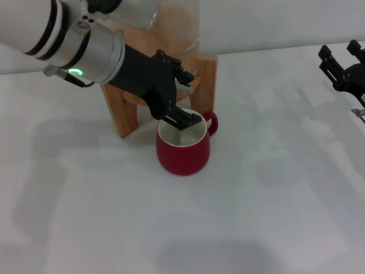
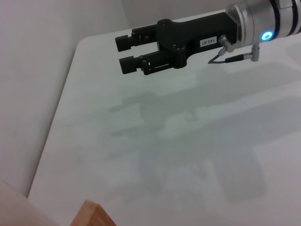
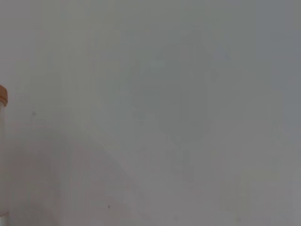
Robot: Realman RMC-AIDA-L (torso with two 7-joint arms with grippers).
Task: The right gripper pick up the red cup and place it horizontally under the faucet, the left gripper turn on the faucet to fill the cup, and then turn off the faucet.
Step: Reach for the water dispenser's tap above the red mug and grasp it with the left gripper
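The red cup (image 1: 183,149) stands upright on the white table, right in front of the wooden stand, its handle pointing right. My left gripper (image 1: 193,97) reaches in from the upper left and hangs just over the cup's rim. Its fingers (image 1: 185,118) are open around the faucet (image 1: 186,87), of which only a small pale part shows between them. At the far right edge of the table, well away from the cup, my right gripper (image 1: 340,57) is open and holds nothing. The left wrist view also shows the right gripper (image 2: 125,53) above bare table.
The wooden stand (image 1: 122,114) carries the glass dispenser (image 1: 174,25) at the back. A corner of the stand (image 2: 94,214) shows in the left wrist view. The white table (image 1: 256,217) stretches wide in front and to the right. A glass edge with an orange rim (image 3: 2,96) shows in the right wrist view.
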